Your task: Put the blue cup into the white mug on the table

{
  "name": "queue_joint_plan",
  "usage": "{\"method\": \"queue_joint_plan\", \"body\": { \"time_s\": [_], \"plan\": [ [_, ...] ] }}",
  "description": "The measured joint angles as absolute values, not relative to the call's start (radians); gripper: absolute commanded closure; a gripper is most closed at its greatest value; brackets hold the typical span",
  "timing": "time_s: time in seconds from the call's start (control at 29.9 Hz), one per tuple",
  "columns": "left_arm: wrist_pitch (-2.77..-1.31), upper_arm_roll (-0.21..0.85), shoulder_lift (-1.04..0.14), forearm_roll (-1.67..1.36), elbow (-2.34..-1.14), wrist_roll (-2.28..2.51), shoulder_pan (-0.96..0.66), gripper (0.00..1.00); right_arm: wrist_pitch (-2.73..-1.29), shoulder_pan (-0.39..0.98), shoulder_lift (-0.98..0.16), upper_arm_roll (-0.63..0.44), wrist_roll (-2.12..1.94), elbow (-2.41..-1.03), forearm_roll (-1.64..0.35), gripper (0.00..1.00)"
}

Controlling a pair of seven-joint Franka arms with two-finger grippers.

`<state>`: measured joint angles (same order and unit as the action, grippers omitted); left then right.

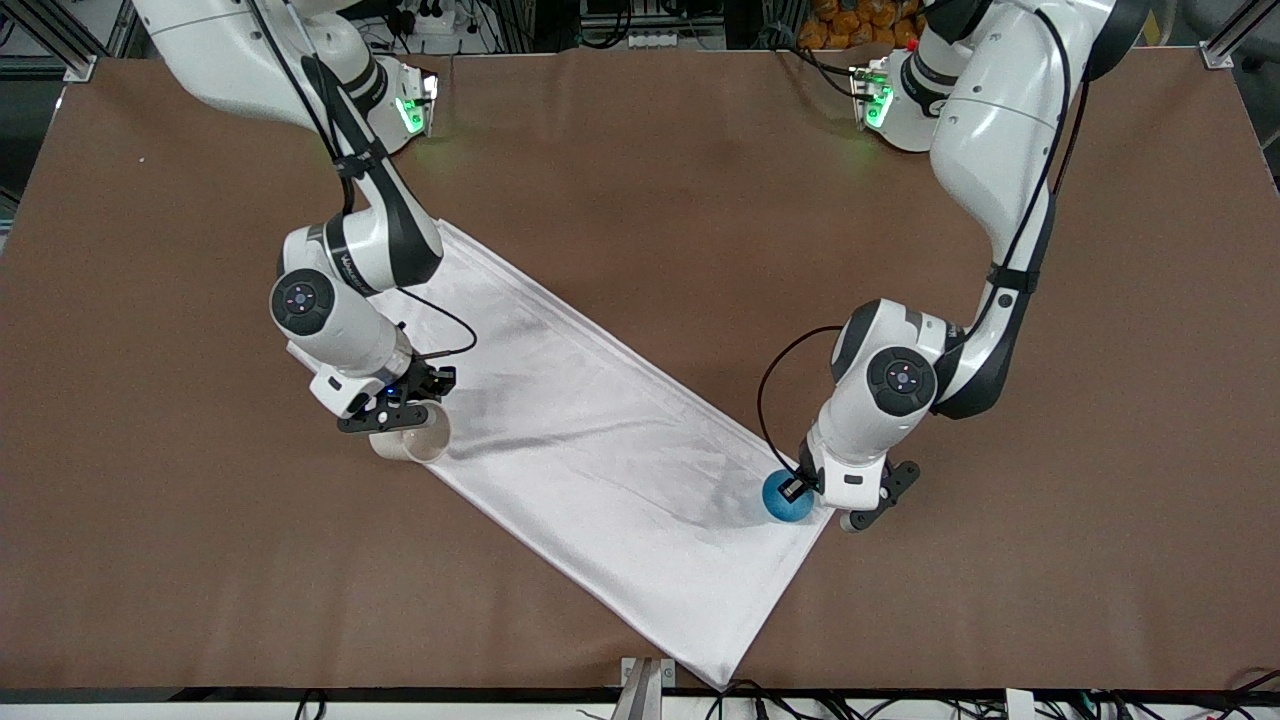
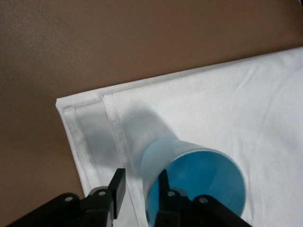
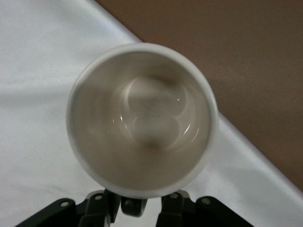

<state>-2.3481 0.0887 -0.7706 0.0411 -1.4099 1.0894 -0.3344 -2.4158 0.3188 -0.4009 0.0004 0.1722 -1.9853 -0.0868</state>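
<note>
The blue cup (image 1: 785, 497) is held over the white cloth near its corner toward the left arm's end of the table. My left gripper (image 1: 822, 497) is down at the cup and closed. In the left wrist view one finger (image 2: 163, 182) is inside the blue cup (image 2: 203, 182) and the other finger (image 2: 118, 187) is outside, against the wall. The white mug (image 1: 415, 443) is held over the cloth's edge toward the right arm's end. My right gripper (image 1: 395, 412) is over it and closed. Its fingers (image 3: 105, 204) stand either side of the mug's dark handle (image 3: 135, 206). The mug's (image 3: 142, 120) beige inside is empty.
A long white cloth (image 1: 600, 440) lies slantwise across the middle of the brown table (image 1: 1050, 560), and both cups are held over it. The table's front edge with a metal bracket (image 1: 645, 685) lies just past the cloth's nearest corner.
</note>
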Motion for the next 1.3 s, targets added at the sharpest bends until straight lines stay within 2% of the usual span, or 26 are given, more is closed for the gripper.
{"method": "queue_joint_plan", "body": {
  "time_s": [0.17,0.47,0.87,1.3],
  "plan": [
    [-2.21,0.087,-0.714,0.046,-1.408,0.996,-0.326,1.0,-2.365,0.374,-0.401,0.001,0.263,-1.927,-0.087,1.0],
    [-1.97,0.087,-0.616,0.046,-1.413,0.829,-0.305,1.0,-2.361,0.49,-0.403,0.004,0.445,-1.891,-0.112,1.0],
    [-1.911,0.097,-0.584,0.046,-1.445,0.811,-0.312,1.0,-2.388,0.678,-0.469,0.005,0.562,-1.776,-0.391,1.0],
    [-1.89,0.102,-0.565,0.036,-1.447,0.811,-0.317,1.0,-2.599,0.828,-0.654,0.006,0.661,-1.607,-0.528,1.0]
  ]
}}
